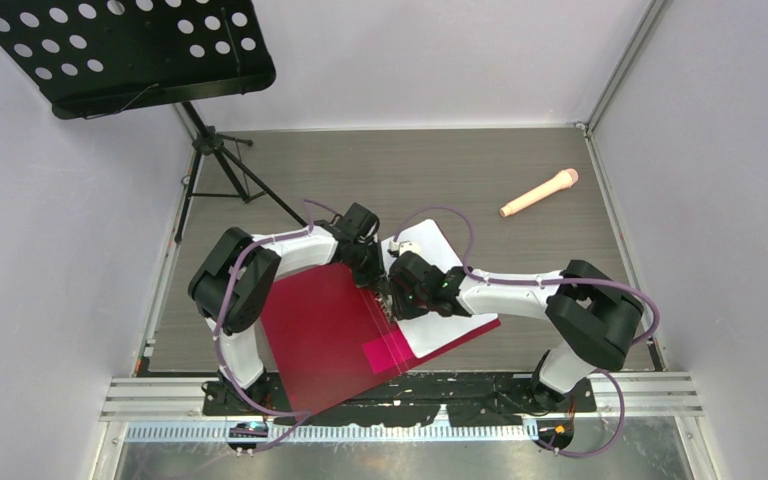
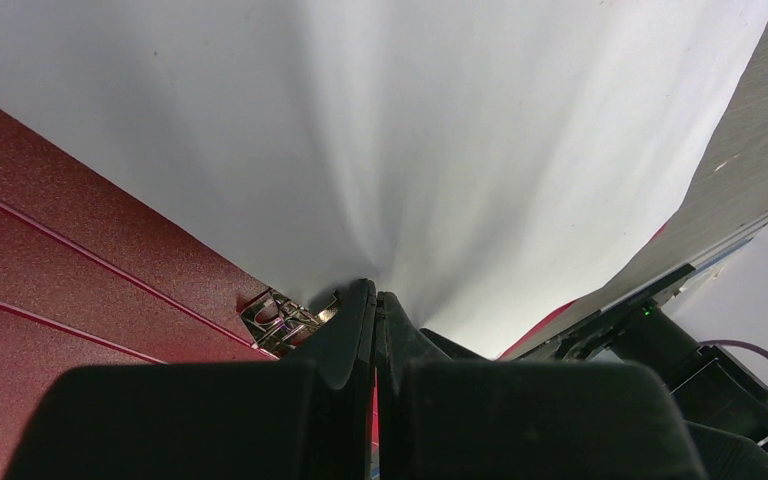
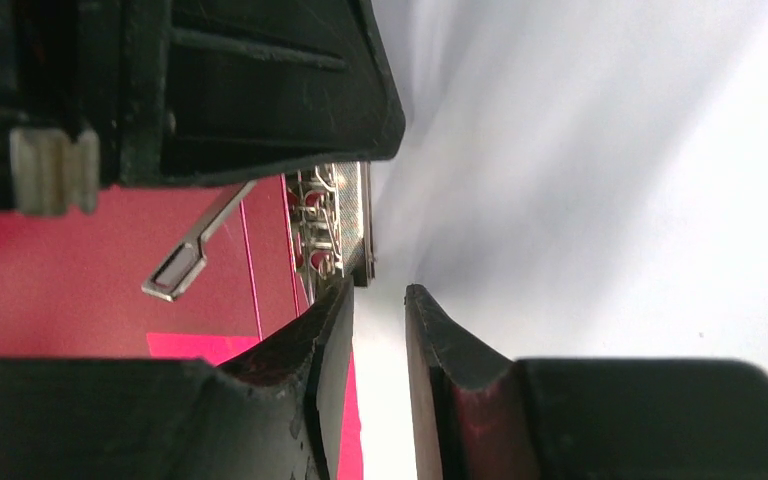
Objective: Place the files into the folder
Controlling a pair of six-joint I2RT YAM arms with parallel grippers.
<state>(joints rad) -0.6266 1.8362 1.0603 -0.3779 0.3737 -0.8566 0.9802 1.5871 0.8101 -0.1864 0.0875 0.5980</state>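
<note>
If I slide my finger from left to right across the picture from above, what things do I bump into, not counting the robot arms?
Black music stand → red folder → white files → peach microphone.

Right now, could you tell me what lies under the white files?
The open folder: its red edge peeks out below the files. The rest of that side is covered, so anything else beneath cannot be seen.
</note>
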